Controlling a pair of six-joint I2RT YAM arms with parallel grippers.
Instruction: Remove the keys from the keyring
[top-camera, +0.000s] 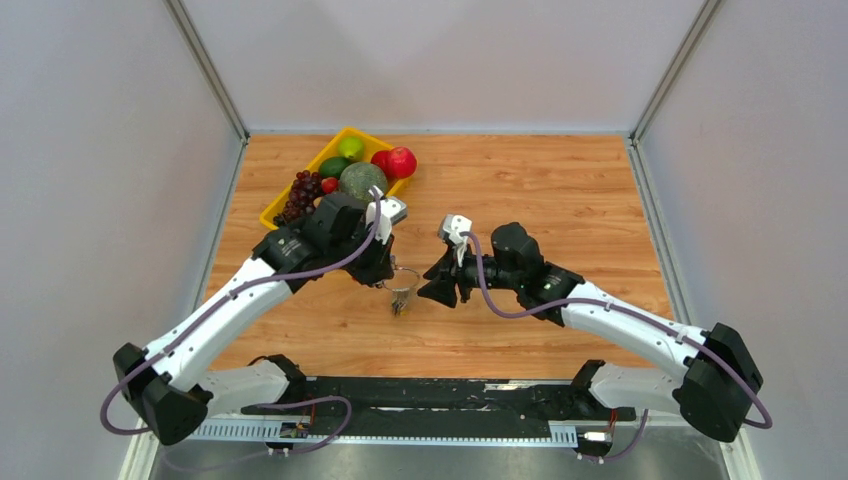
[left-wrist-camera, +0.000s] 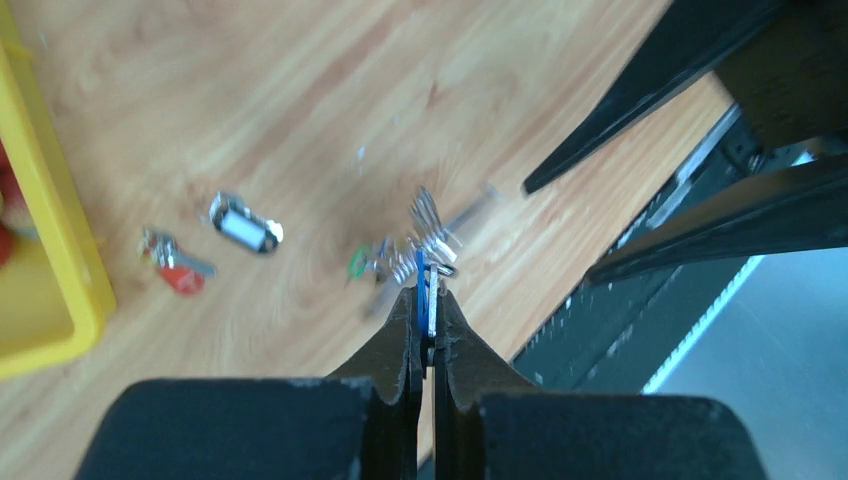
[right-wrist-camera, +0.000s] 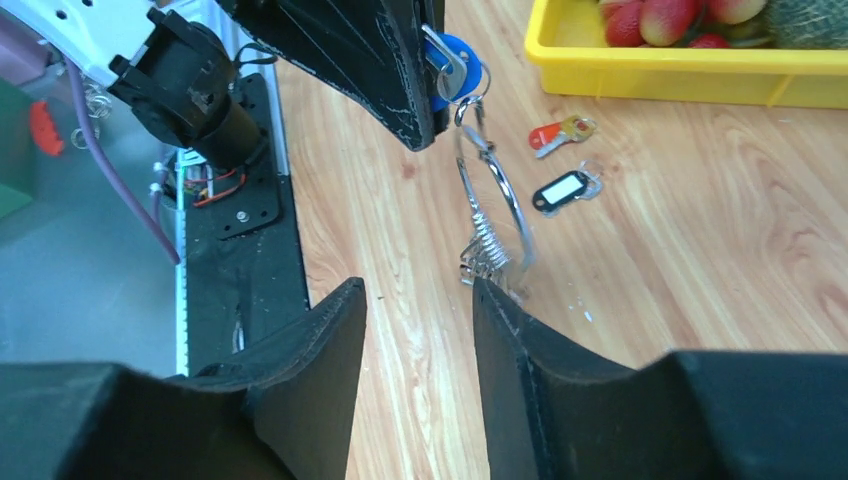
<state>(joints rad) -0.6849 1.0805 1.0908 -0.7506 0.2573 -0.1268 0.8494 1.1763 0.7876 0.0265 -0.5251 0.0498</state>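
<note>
My left gripper (left-wrist-camera: 428, 295) is shut on a blue-tagged key (left-wrist-camera: 421, 272) and holds it above the table. From that key hangs the thin silver keyring (right-wrist-camera: 508, 195), with a bunch of small silver keys (right-wrist-camera: 485, 257) at its lower end and a green tag (left-wrist-camera: 357, 262) among them. My right gripper (right-wrist-camera: 420, 290) stands open just short of the bunch, with only bare wood between its fingers. Two keys lie loose on the table, one with a red tag (right-wrist-camera: 555, 133) and one with a dark tag (right-wrist-camera: 562, 190). In the top view the ring (top-camera: 405, 277) hangs between both grippers.
The yellow fruit tray (top-camera: 290, 188) with grapes, apples and other fruit stands at the back left, close behind the left arm. The black base rail (top-camera: 430, 395) runs along the near table edge. Grey walls close in both sides.
</note>
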